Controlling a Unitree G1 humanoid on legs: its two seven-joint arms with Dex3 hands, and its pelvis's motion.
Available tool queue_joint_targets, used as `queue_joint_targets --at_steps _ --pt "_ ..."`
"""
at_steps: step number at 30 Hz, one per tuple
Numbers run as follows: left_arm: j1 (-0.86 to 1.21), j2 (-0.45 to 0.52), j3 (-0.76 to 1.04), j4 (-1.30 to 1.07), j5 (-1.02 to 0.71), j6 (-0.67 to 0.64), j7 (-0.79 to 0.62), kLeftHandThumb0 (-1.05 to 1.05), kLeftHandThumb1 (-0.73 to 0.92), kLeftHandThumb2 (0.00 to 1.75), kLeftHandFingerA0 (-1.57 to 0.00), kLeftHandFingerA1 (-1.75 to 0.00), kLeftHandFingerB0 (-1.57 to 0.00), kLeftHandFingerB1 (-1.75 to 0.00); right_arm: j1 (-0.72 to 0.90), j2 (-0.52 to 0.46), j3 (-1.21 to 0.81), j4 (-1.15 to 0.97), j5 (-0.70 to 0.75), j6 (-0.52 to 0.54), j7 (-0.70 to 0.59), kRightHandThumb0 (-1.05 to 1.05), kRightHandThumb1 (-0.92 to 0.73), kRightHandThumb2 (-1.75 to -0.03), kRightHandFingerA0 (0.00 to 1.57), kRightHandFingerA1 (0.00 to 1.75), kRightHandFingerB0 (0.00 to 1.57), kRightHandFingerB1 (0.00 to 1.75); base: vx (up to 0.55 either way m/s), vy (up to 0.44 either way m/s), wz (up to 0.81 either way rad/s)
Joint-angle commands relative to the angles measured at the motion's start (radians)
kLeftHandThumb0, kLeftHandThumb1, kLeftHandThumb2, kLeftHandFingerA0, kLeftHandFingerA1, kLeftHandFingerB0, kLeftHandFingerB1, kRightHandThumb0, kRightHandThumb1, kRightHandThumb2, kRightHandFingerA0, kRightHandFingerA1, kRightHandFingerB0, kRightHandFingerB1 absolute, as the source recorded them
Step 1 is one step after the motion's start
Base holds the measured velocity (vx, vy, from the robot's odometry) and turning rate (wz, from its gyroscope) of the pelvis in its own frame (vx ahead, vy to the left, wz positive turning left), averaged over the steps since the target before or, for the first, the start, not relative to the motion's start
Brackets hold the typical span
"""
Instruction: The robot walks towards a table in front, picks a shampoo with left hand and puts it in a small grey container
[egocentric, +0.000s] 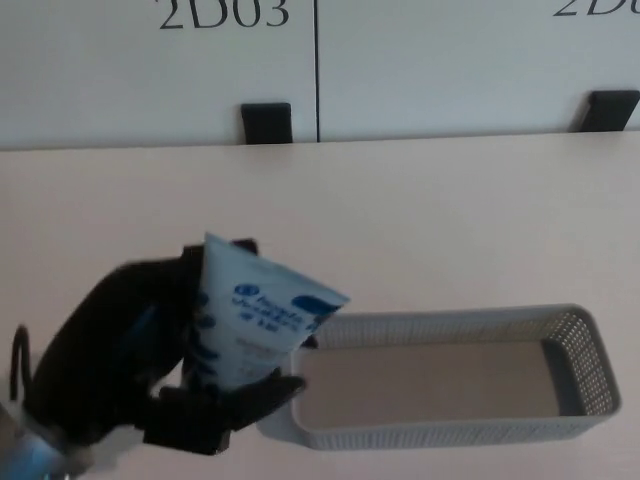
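Note:
A white and blue shampoo tube is held in my left hand, whose black fingers wrap around its lower part. The tube's flat sealed end points up and to the right, above the left end of a small grey mesh container. The container lies on the pale table, long side across the picture, and nothing shows inside it. My right hand does not appear in the head view.
The pale table stretches back to a white wall or partition marked "2D03". Two black brackets sit at the table's far edge.

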Motion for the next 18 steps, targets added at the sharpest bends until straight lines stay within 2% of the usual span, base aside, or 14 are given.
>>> queue_joint_targets --at_steps 1,4,8,14,18 --pt "-0.154 0.016 -0.078 -0.043 0.035 0.199 0.065 -0.05 0.71 0.72 -1.21 -1.37 -0.86 -1.15 -0.002 -0.019 0.014 -0.004 -0.017 0.002 0.012 -0.30 -0.71 -0.61 0.52 0.40 0.44 0.36 0.00 0.000 0.00" --pt "-0.204 0.019 -0.123 -0.058 0.047 0.276 0.086 -0.02 0.67 0.79 -1.20 -1.38 -0.86 -1.14 0.016 -0.018 0.011 -0.006 -0.009 -0.003 0.020 -0.30 -0.70 -0.61 0.52 0.40 0.44 0.36 0.00 0.000 0.00" --pt "-0.336 -0.033 -0.230 0.027 0.082 0.322 0.092 -0.01 0.63 0.87 -1.20 -1.46 -0.85 -1.14 0.014 -0.025 0.047 -0.011 -0.040 -0.010 0.002 -0.31 -0.73 -0.62 0.52 0.40 0.43 0.36 0.00 0.000 0.00" --pt "-0.524 -0.137 -0.348 0.205 0.130 0.417 0.127 -0.01 0.66 0.85 -1.18 -1.49 -0.84 -1.17 0.004 -0.021 0.042 -0.012 -0.024 0.007 0.008 -0.30 -0.73 -0.62 0.52 0.40 0.43 0.36 0.00 0.000 0.00" --pt "-0.585 -0.166 -0.381 0.278 0.149 0.452 0.128 -0.03 0.66 0.83 -1.15 -1.50 -0.86 -1.21 0.004 -0.019 0.043 -0.010 -0.025 0.008 0.005 -0.29 -0.72 -0.62 0.52 0.40 0.42 0.35 0.00 0.000 0.00"
